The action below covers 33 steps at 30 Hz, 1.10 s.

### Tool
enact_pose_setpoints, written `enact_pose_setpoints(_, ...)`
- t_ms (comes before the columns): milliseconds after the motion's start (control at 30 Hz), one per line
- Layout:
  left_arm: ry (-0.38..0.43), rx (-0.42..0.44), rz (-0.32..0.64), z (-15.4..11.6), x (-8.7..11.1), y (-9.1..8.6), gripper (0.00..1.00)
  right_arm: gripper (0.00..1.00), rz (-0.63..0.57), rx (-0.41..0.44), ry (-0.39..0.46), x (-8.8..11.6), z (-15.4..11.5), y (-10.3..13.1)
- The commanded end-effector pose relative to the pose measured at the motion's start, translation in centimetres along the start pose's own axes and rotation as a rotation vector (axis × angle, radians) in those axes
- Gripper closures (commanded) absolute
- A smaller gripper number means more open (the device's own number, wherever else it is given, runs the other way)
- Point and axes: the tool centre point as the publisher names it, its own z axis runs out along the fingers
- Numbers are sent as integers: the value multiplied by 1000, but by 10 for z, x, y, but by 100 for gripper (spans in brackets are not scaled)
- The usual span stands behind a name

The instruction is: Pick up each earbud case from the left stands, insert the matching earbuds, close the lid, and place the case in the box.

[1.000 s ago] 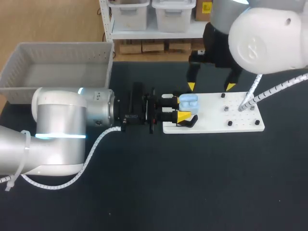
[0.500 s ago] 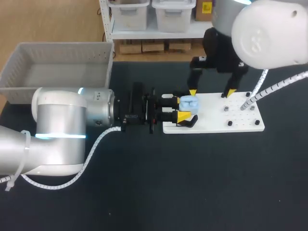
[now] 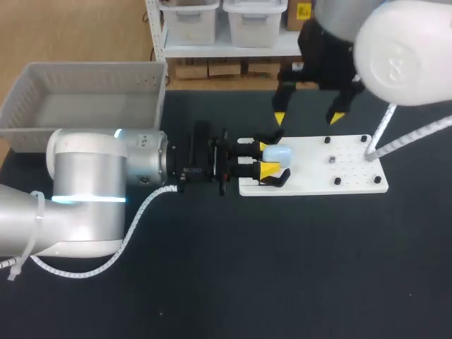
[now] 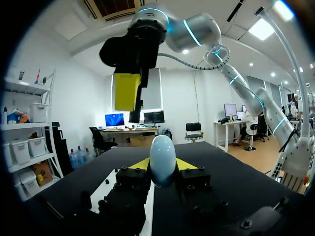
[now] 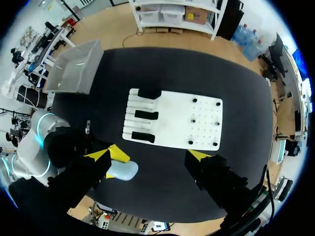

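- box (image 3: 92, 68): sits at 10 o'clock on the table; nothing visible inside, and no different from a second ago.
- left gripper (image 3: 269, 159): reaches in from 9 o'clock and has not moved over the last second; its fingers are clamped on the earbud case (image 3: 277, 153) from both sides; the left wrist view shows the case pinched between the two yellow tips.
- earbud case: just right of table centre, over the 9 o'clock edge of the white board (image 3: 353, 169); a second ago it read as two lobes, apparently lid up; now it is one smooth rounded shell, so the lid looks closed; cannot confirm from these views that earbuds are inside.
- stands (image 5: 146, 115): three black stands along the board edge nearest the left arm; all three look empty in the right wrist view.
- right gripper (image 3: 306, 116): dipped toward the case half a second ago and has since lifted to 1 o'clock of it, well apart; its fingers are spread wide with nothing between them.
- Judgement: the lid-closing step looks done; what is left for this case is the left arm carrying it to the box at 10 o'clock; the right arm is already out of that path.
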Motion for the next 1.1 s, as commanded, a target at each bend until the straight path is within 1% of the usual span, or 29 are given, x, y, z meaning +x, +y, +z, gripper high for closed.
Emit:
enact_pose_setpoints(33, -22, -87, -40, -17, -9, -6, 100, 0, -23, -16, -192, 39, -40, -2)
enact_pose_setpoints(100, -15, -133, -62, -30, -17, -6, 100, 0, -41, -27, -228, 46, -52, 1)
enact_pose_setpoints(167, -31, -171, -72, -43, -26, -6, 100, 0, -60, -39, -233, 51, -58, 4)
enact_pose_setpoints(267, -18, -221, -48, -63, -42, -6, 100, 0, -60, -39, -233, 51, -58, 4)
enact_pose_setpoints(400, 23, -294, -25, -94, -59, -4, 100, 0, -60, -39, -233, 51, -58, 4)
enact_pose_setpoints(500, 81, -357, -21, -120, -66, 5, 100, 0, -60, -39, -233, 51, -58, 4)
enact_pose_setpoints(633, 126, -435, -14, -161, -74, 26, 100, 0, -60, -39, -233, 51, -58, 4)
enact_pose_setpoints(700, 165, -463, -2, -179, -77, 40, 100, 0, -60, -39, -233, 51, -58, 4)
enact_pose_setpoints(733, 153, -481, -8, -190, -78, 48, 100, 0, -60, -39, -233, 51, -58, 4)
enact_pose_setpoints(767, 160, -494, -11, -199, -78, 55, 100, 0, -60, -39, -233, 51, -58, 4)
enact_pose_setpoints(833, 155, -551, -28, -219, -77, 70, 100, 0, -60, -39, -233, 51, -58, 4)
enact_pose_setpoints(867, 169, -562, -29, -229, -77, 78, 100, 0, -60, -39, -233, 51, -58, 4)
enact_pose_setpoints(933, 165, -597, -36, -244, -76, 91, 100, 0, -60, -39, -233, 51, -58, 4)
enact_pose_setpoints(967, 188, -608, -36, -256, -76, 102, 100, 0, -60, -39, -233, 51, -58, 4)
enact_pose_setpoints(1033, 186, -631, -50, -272, -74, 117, 100, 0, -60, -39, -233, 51, -58, 4)
enact_pose_setpoints(1067, 202, -631, -53, -281, -73, 127, 100, 0, -60, -39, -233, 51, -58, 4)
enact_pose_setpoints(1100, 193, -639, -62, -288, -72, 135, 100, 0, -60, -39, -233, 51, -58, 4)
